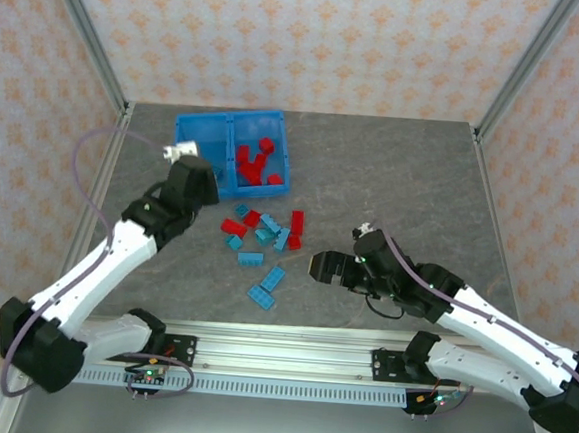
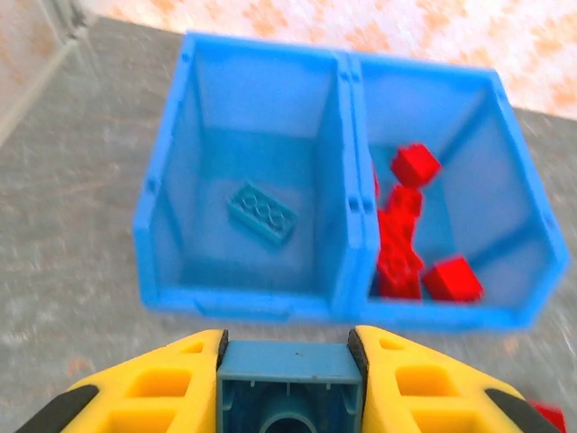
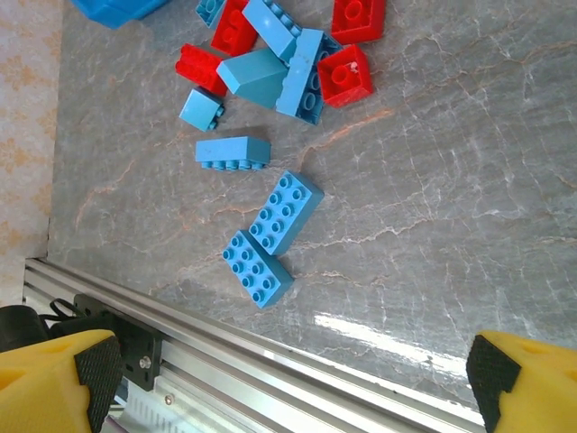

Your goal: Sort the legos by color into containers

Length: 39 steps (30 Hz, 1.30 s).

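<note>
One translucent blue bin stands toward the back of the tabletop, split by a divider wall into two compartments. The left compartment has a single blue lego lying flat on its floor. The right compartment has only red legos. I make it five, though they are heaped on each other and the count is unsure.

Just in front of the bin is the loose pile: four red and eight blue, counted from the right wrist view. Two of the blue ones, the near pair, lie touching each other a little apart from the rest, toward the aluminium rail.

The left pincer has a held blue brick clamped between its yellow fingers. It is at the near side of the bin, about in line with the left compartment. The right pincer gapes wide with nothing in it, over bare tabletop to the right of the pile.

The tabletop is dark grey with pale veins like marble. Wallpaper in pink with a faint orange motif covers the three walls, and aluminium posts slant up at the back corners.
</note>
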Each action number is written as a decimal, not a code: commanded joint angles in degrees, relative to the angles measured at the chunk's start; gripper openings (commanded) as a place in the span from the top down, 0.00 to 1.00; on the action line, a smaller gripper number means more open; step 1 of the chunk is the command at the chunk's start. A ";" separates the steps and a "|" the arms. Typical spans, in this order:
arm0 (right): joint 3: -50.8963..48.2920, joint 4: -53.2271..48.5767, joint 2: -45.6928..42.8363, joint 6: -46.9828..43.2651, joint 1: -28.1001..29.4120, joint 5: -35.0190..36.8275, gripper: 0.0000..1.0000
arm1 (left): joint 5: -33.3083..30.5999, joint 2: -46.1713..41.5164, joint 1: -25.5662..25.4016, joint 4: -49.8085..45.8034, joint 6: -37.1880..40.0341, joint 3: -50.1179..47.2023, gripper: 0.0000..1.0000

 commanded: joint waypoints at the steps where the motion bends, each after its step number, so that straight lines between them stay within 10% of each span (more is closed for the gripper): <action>1: 3.46 1.07 1.51 -2.64 0.35 0.80 0.01 | 0.71 10.76 3.89 2.10 5.14 8.04 0.79; 15: 6.50 8.62 3.44 -11.32 0.36 0.68 0.01 | 2.90 48.16 11.43 -5.63 2.95 42.65 0.76; 20: 7.64 8.15 4.82 -12.51 0.35 0.21 0.01 | 6.10 51.85 12.88 -5.19 0.00 43.59 0.60; 30: 5.83 10.45 2.27 -9.77 0.36 0.20 0.01 | 8.44 40.34 12.81 -2.63 -1.47 37.44 0.41; 39: 4.64 5.02 -2.03 -6.32 0.34 9.25 0.01 | 15.07 6.70 3.38 0.50 -6.85 11.29 0.41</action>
